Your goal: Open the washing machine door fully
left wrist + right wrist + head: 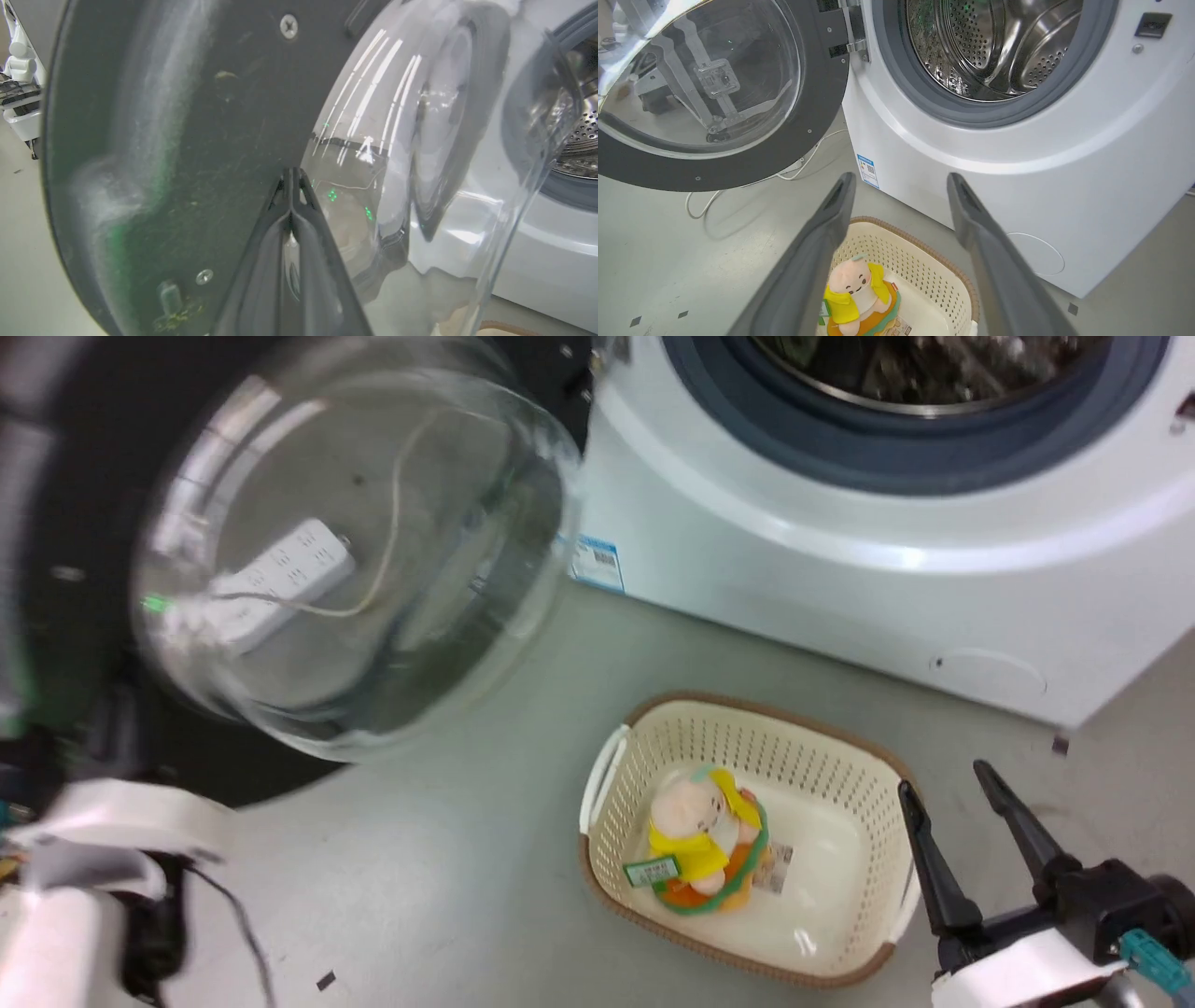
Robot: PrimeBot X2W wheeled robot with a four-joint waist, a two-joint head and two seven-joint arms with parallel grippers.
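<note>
The washing machine door (84, 644), a black disc with a clear domed glass centre (355, 551), stands swung out to the left of the white machine (840, 560). Its hinge side sits by the drum opening (994, 42). My left gripper (290, 179) is shut with nothing between its fingers. Its tips rest against the door's black inner face (187, 140), next to the glass bowl (420, 140). My left forearm (112, 831) is at the lower left, below the door. My right gripper (943, 777) is open and empty over the floor, right of the basket, away from the door (822, 102).
A cream basket (840, 747) holding a plush toy (705, 840) sits on the floor in front of the machine. A white power strip (280, 579) and its cable (738, 186) lie behind the door. A grey rubber ring (924, 98) frames the steel drum.
</note>
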